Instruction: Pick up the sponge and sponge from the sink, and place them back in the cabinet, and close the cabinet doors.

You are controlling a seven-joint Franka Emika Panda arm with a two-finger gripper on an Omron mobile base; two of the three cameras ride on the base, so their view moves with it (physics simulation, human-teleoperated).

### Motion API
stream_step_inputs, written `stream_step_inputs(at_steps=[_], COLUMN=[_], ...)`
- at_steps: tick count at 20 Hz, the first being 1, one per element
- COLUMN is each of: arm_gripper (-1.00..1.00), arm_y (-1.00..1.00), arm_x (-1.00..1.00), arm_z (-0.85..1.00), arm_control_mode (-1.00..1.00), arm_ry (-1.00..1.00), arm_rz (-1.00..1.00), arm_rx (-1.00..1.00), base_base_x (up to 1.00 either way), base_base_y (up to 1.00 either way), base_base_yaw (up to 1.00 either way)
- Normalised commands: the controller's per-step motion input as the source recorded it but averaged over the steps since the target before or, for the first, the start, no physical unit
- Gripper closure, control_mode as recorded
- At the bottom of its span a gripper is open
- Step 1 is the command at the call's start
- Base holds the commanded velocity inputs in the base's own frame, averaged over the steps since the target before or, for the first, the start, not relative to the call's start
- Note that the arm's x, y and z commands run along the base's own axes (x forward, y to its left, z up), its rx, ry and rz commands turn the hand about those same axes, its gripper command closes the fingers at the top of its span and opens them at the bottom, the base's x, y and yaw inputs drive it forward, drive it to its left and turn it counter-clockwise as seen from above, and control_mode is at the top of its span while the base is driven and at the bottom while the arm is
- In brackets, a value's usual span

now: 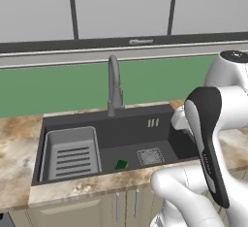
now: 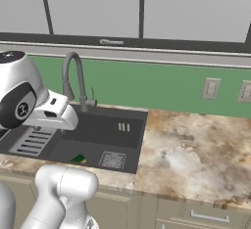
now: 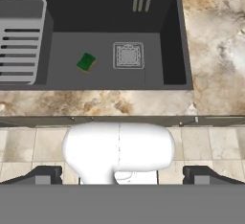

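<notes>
One sponge (image 1: pixel 121 164) (image 2: pixel 78 159) (image 3: pixel 86 62), dark green on top with a yellow edge, lies flat on the floor of the dark grey sink (image 1: pixel 127 130) (image 2: pixel 109 125) (image 3: pixel 95 17). It sits between the light grey ribbed rack (image 1: pixel 71 154) (image 3: pixel 19 41) and the square drain (image 1: pixel 150 156) (image 3: pixel 128 55). My gripper (image 3: pixel 122 176) hovers high above the counter's front edge, well short of the sponge. Its jaws stand wide open with nothing between them. The cabinet and the cabinet doors are in view.
A tall grey gooseneck faucet (image 1: pixel 114 88) (image 2: pixel 76 79) rises behind the basin. Marbled counter (image 2: pixel 191 154) stretches to the right of the sink. Flat grey wall cabinets (image 1: pixel 121 8) hang overhead. Short beige doors (image 1: pixel 126 206) sit under the counter.
</notes>
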Motion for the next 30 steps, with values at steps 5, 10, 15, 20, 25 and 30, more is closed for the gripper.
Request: stream_step_inputs(at_steps=[5,10,15,20,25,30], arm_gripper=[-1.00,-1.00,-1.00,-1.00,-1.00,-1.00], arm_y=[0.00,0.00,0.00,0.04,0.06,0.03], arm_x=[0.00,0.00,0.00,0.09,0.23,0.28], arm_z=[0.00,0.00,0.00,0.00,0.00,0.00], arm_control_mode=[1.00,-1.00,-1.00,-1.00,-1.00,-1.00], arm_ry=[0.00,0.00,0.00,0.00,0.00,0.00], arm_rz=[0.00,0.00,0.00,-0.01,-0.04,-0.02], arm_rx=[0.00,0.00,0.00,0.00,0.00,0.00], base_base_x=[0.03,0.00,0.00,0.00,0.00,0.00], base_base_y=[0.00,0.00,0.00,0.00,0.00,0.00], base_base_yaw=[0.00,0.00,0.00,0.00,0.00,0.00])
